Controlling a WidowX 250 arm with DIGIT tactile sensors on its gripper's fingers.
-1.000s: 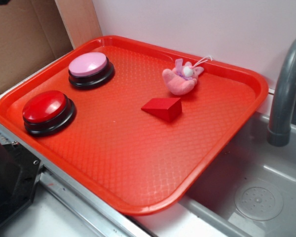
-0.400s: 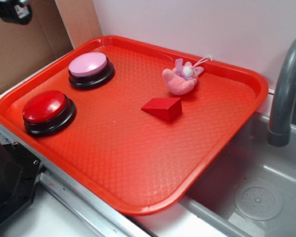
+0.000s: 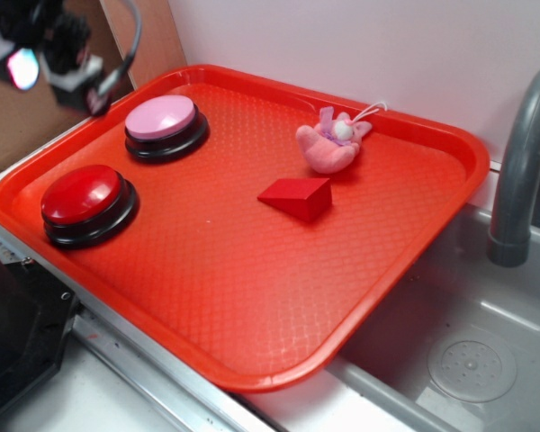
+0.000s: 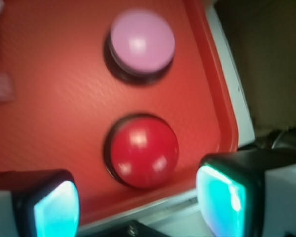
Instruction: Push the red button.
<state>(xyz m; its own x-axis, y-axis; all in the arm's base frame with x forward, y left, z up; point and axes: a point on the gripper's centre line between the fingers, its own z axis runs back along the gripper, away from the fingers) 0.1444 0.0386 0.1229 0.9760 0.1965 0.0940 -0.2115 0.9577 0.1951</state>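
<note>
Two dome-topped buttons are seen on the left part of a red tray (image 3: 405, 225): the red button (image 3: 81, 194) near the tray's front-left edge, and a pink button (image 3: 161, 118) just behind it, the two set apart by a strip of bare tray. Both are carried on black round bases. Farther right on the tray, a small red wedge block (image 3: 296, 196) is laid near the middle, and a pink plush toy (image 3: 331, 141) is found just behind it, close to the back rim. The tray is rested over a grey sink (image 3: 486, 351), with a grey faucet (image 3: 522, 162) rising at the right edge. The gripper (image 3: 49, 63) is seen blurred in the upper-left corner of the exterior view, above the tray's left rim and clear of both buttons. In the wrist view its two fingers (image 4: 222, 197) are shown spread wide with nothing held between them, and the red button (image 4: 144, 151) is framed in the gap, with the pink button (image 4: 142, 41) beyond it. No contact with the red button is shown.
</note>
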